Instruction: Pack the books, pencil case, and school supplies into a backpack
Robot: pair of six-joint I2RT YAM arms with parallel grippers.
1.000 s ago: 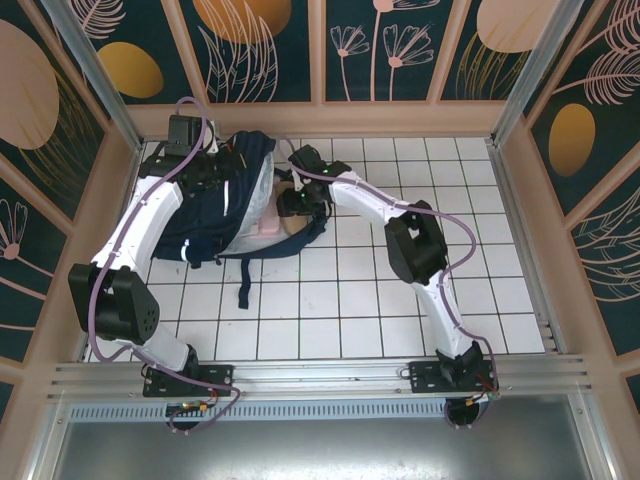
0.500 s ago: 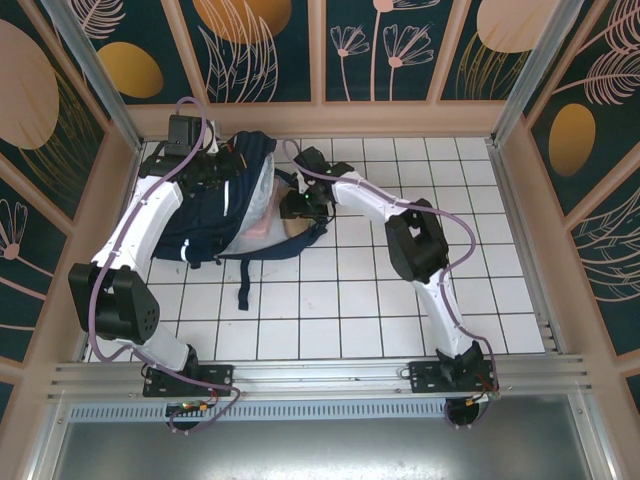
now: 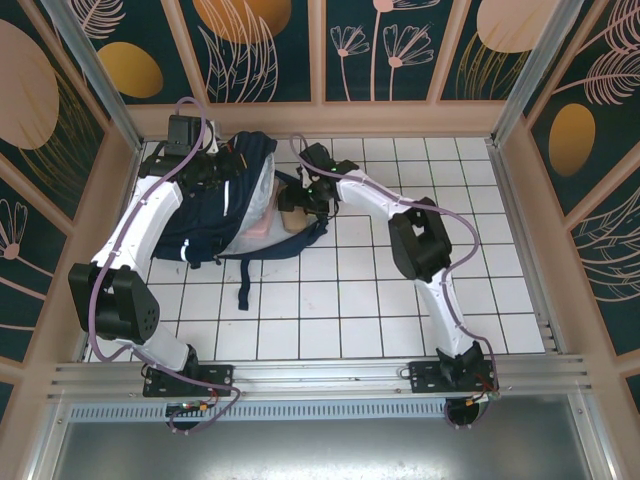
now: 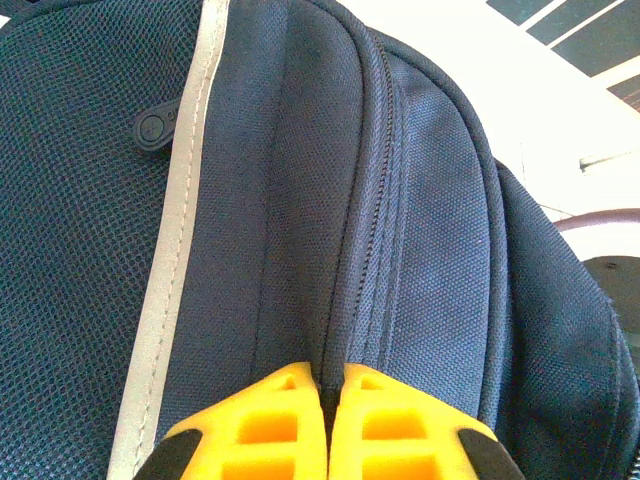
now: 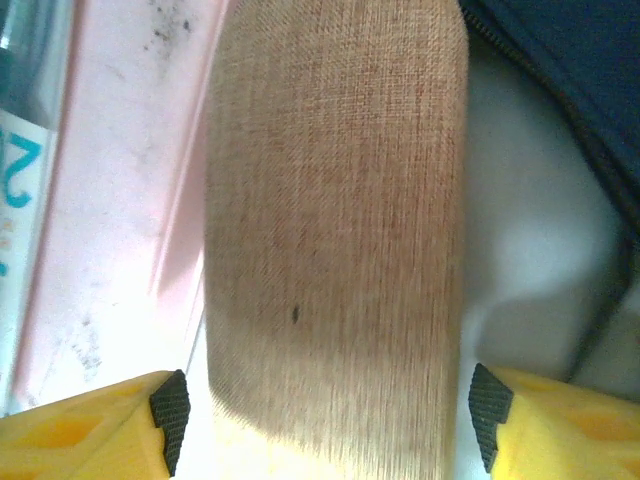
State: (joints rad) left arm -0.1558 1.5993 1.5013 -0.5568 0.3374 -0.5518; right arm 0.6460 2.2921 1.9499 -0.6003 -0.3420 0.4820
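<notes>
Left gripper [image 4: 325, 400] pinched tight on a fold of the backpack [image 3: 205, 215], beside its zip. Right gripper [image 5: 320, 410] spread wide astride the tan pencil case [image 5: 335, 200] (left pad clear of it). The case lies in the backpack's mouth beside a pink package [image 5: 120, 200].

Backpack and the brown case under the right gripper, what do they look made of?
Backpack: coarse woven synthetic fabric, likely nylon or polyester, matte navy; the grid weave and stitched seams show. Brown case: finer woven cloth, perhaps linen-like, matte; crossed threads are visible.
</notes>
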